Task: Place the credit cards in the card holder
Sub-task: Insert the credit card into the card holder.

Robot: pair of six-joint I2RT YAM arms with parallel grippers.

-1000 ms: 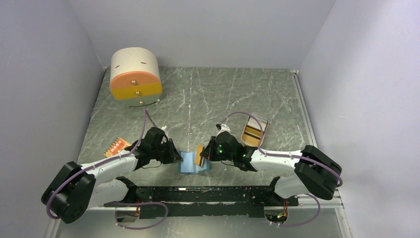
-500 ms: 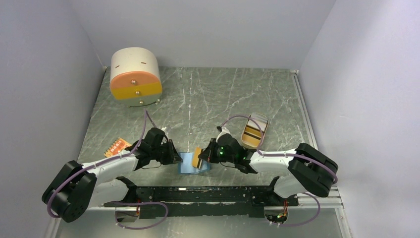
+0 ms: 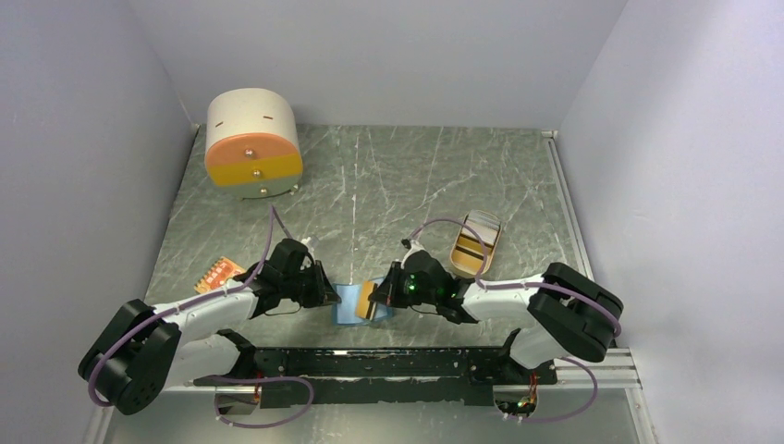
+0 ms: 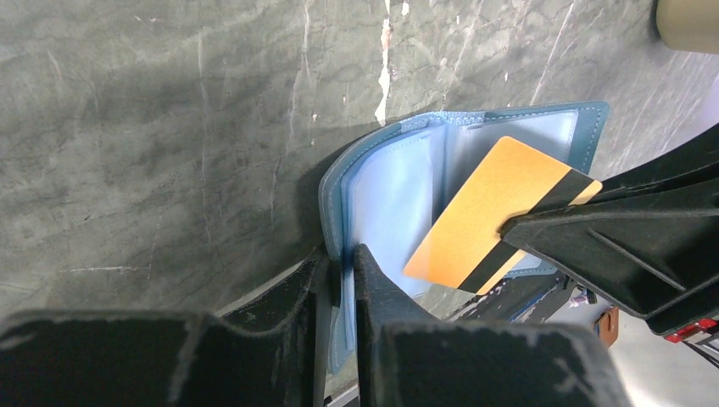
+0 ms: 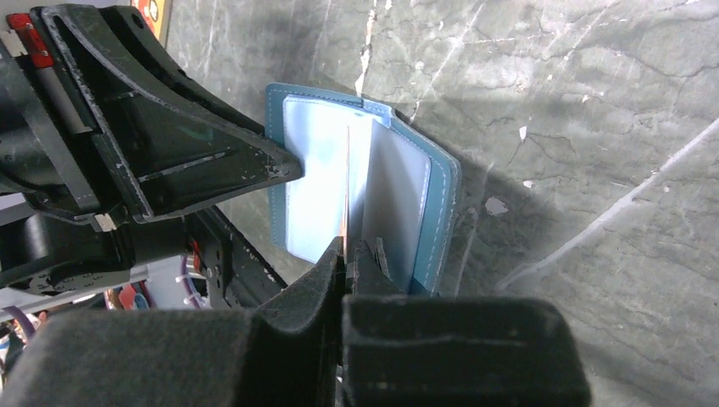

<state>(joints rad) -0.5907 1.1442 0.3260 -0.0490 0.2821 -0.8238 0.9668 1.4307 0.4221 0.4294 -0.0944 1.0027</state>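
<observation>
Opened card holder (image 4: 386,186)
Its cover was pinched by left gripper (image 4: 343,259); orange card (image 4: 492,212) was clamped between the flaps by right gripper (image 5: 348,251).

Round drawer box (image 3: 251,143), oval tray (image 3: 475,242), marbled tabletop (image 3: 388,185)

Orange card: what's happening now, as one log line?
left hand: shut on card holder edge | right hand: shut on orange card | card: tilted over open holder, not fully in
</observation>
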